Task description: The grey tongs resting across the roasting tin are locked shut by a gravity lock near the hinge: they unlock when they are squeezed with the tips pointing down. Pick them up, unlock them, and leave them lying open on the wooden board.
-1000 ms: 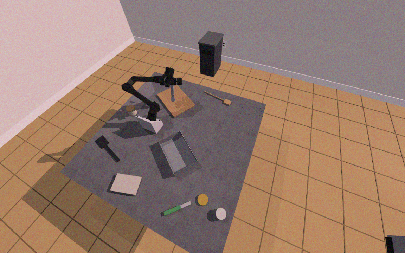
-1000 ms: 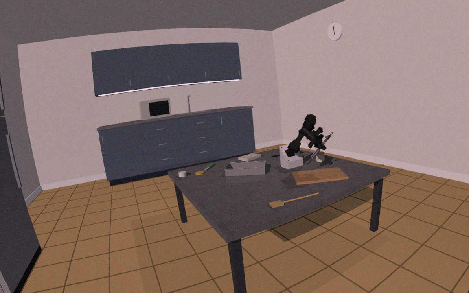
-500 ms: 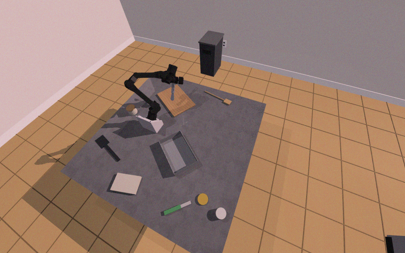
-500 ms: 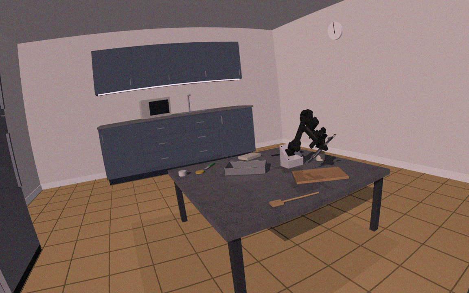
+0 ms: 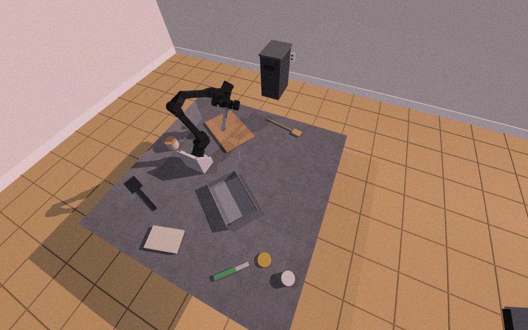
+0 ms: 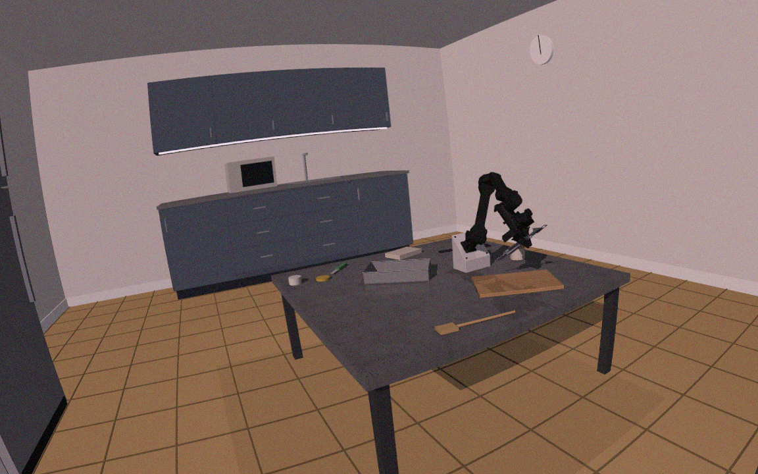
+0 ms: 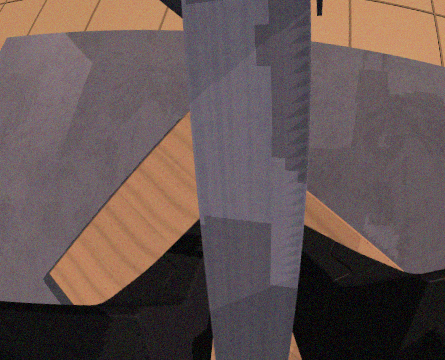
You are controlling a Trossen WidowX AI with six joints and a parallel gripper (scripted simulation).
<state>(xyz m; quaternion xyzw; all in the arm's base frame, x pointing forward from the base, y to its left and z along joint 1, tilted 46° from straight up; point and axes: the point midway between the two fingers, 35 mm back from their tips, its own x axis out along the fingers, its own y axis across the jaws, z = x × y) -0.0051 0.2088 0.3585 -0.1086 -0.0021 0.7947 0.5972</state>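
The grey tongs [image 5: 224,121] [image 6: 508,253] [image 7: 237,150] are held in the air, well clear of the roasting tin [image 5: 244,195] [image 6: 396,276]. My gripper [image 5: 228,106] [image 6: 524,240] [image 7: 240,223] is shut on them. In the exterior view the tongs slant, one end low towards the arm's base and the other raised. Their arms look together; the lock and which end is the tips cannot be made out. The wooden board [image 5: 237,140] [image 6: 523,284] [image 7: 112,240] lies flat on the table, below the tongs in the wrist view, with nothing on it.
A lidded jar [image 5: 171,142] [image 6: 517,255] stands beside the arm's base. A wooden spatula [image 5: 295,132] [image 6: 446,328] lies beyond the board. A black tool [image 5: 146,200], a pale block [image 5: 164,239], a green-handled knife [image 5: 224,273], a yellow disc [image 5: 264,259] and a white cup [image 5: 287,278] lie farther off.
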